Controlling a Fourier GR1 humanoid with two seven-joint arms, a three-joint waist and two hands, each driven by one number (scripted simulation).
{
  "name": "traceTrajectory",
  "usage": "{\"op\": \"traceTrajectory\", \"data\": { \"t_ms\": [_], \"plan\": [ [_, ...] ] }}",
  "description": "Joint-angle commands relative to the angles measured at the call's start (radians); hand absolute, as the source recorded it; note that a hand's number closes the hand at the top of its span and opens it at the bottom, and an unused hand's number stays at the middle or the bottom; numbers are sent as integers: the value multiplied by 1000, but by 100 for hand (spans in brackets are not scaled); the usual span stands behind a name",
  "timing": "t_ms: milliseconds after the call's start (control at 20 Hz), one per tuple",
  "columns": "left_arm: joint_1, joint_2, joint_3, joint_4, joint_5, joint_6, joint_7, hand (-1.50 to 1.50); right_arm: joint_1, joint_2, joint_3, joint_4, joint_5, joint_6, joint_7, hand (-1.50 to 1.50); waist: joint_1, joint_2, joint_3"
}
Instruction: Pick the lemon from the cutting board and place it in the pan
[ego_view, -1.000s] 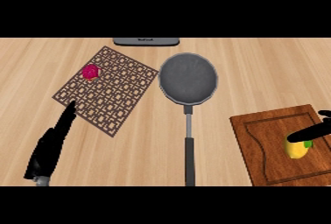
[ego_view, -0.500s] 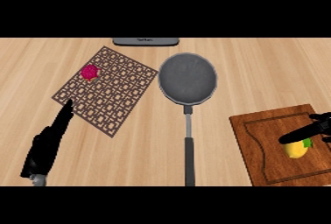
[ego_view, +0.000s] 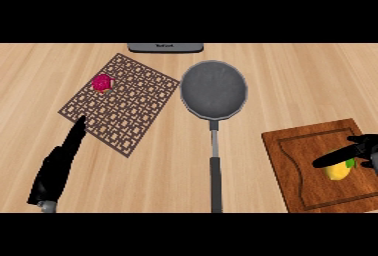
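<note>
A yellow lemon (ego_view: 339, 171) lies on the wooden cutting board (ego_view: 297, 150) at the right edge of the head view. My right hand (ego_view: 364, 149) comes in from the right edge just above the lemon. One straight black finger (ego_view: 331, 158) lies across the lemon's upper side, and the rest of the hand is cut off by the edge. The grey round pan (ego_view: 214, 90) sits in the middle of the counter with its long handle (ego_view: 215, 172) pointing toward me. My left hand (ego_view: 60, 164) rests open at the lower left, fingers straight.
A brown lattice mat (ego_view: 125, 107) lies left of the pan with a small red-pink fruit (ego_view: 101, 83) by the middle of its far left edge. A grey appliance edge (ego_view: 165, 47) shows at the back of the wooden counter.
My right hand has come down and slightly left onto the lemon, its finger now lying across the fruit. The left hand, pan and lemon have not moved.
</note>
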Motion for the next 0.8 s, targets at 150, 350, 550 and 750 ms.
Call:
{"op": "traceTrajectory", "data": {
  "t_ms": [150,350,550,750],
  "plan": [
    [-28,-10,44,47,-21,-32,-16,0,54,63,-63,12,71,-79,16,150,-7,0,1],
    [63,12,62,-83,12,-64,13,0,48,115,-82,-15,75,-99,42,150,-1,-2,1],
    [-4,-34,44,-36,-34,-47,37,0,52,131,-124,20,110,-103,-22,150,-5,0,1],
    [22,-32,25,-30,-50,-41,7,0,-22,18,4,-21,172,160,-246,150,29,5,3]
  ]
}}
